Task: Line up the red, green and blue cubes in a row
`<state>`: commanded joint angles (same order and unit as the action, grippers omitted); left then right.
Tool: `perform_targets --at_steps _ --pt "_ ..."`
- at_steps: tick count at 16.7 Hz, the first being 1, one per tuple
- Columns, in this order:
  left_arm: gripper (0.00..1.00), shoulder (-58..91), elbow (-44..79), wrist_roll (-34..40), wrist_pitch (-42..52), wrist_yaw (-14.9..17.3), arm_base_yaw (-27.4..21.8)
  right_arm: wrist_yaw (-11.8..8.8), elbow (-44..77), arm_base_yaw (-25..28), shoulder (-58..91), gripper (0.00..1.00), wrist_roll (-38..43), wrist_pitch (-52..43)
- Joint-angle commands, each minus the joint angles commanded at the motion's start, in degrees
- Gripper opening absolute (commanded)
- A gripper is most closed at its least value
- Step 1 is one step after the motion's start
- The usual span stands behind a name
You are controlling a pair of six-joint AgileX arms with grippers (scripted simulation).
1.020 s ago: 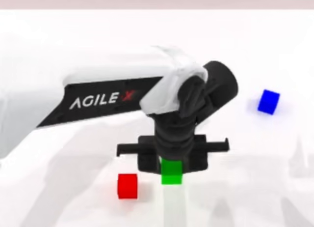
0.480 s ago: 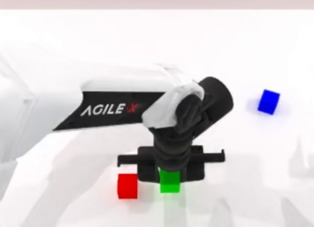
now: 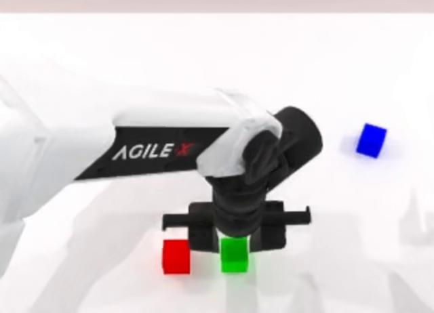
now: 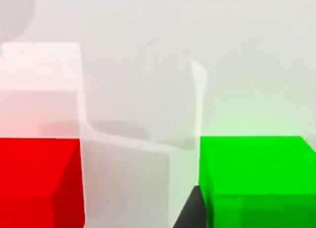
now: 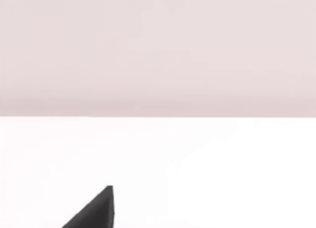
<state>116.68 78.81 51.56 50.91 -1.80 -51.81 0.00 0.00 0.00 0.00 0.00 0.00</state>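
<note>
Claw (image 3: pixel 234 240) over green cube (image 3: pixel 234 255)

The left gripper (image 3: pixel 235 240) hides part of the green cube (image 3: pixel 234 256).

The left arm (image 3: pixel 102 133) is built from smooth white shells, broad and rounded at the shoulder end and narrowing along the forearm. A long black panel is set into the forearm's side, and "AGILE" is printed on it in white capitals, followed by a red "X". The wrist is formed by a white curved cover wrapped around a black cylindrical housing with a rounded end. Below it, a ribbed black neck is joined to a flat black crossbar with thin ends. In the right wrist view, only one black, wedge-shaped finger tip (image 5: pixel 94 210) is seen.
</note>
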Motion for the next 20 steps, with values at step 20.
perform_targets --at_steps 20 --pt "1.00 -3.3 7.3 0.5 11.4 0.0 0.5 0.0 0.0 0.0 0.0 1.00 0.0 0.0"
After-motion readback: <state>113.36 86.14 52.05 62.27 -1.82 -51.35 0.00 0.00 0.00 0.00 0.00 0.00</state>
